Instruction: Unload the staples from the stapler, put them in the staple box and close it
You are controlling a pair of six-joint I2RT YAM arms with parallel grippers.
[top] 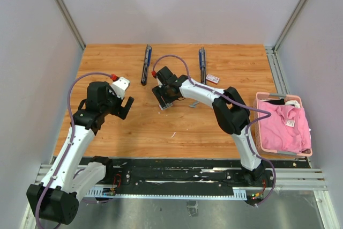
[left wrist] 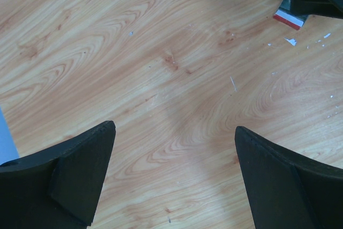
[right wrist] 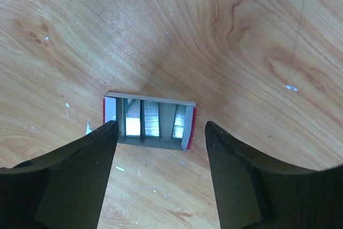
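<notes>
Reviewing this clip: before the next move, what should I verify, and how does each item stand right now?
1. Right gripper open: ok, fingers spread just short of an open staple tray, nothing gripped.
2. Left gripper open and empty: ok, over bare wood.
3. Left stapler and right stapler free: ok, both lie at the far side, neither held.
4. Stapler magazines emptied: cannot tell.
5. Silvery strip out on the table: ok, beside the right arm, though too small to confirm as staples.
</notes>
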